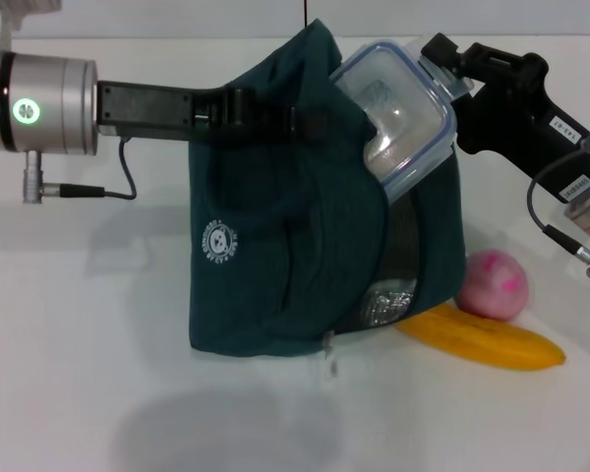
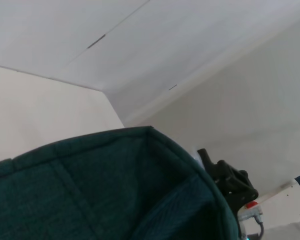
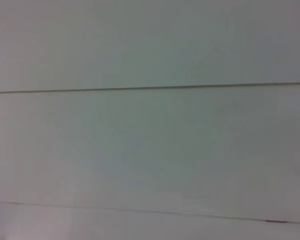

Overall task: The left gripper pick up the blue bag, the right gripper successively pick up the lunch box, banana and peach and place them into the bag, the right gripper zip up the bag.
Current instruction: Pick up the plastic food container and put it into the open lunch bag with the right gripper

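Observation:
The blue bag [image 1: 275, 256] stands upright on the white table, open on its right side, and fills the lower part of the left wrist view [image 2: 100, 190]. My left gripper [image 1: 280, 116] reaches in from the left and is shut on the bag's top edge. The clear lunch box [image 1: 398, 108] with a blue-rimmed lid is tilted, its lower part inside the bag's opening. My right gripper [image 1: 441, 57] is shut on the box's upper right edge. The yellow banana [image 1: 487, 339] and pink peach [image 1: 493, 285] lie on the table just right of the bag.
The white table [image 1: 79, 324] spreads to the left and front of the bag. The right arm's black gripper body [image 2: 230, 180] shows beyond the bag in the left wrist view. The right wrist view shows only a plain pale surface.

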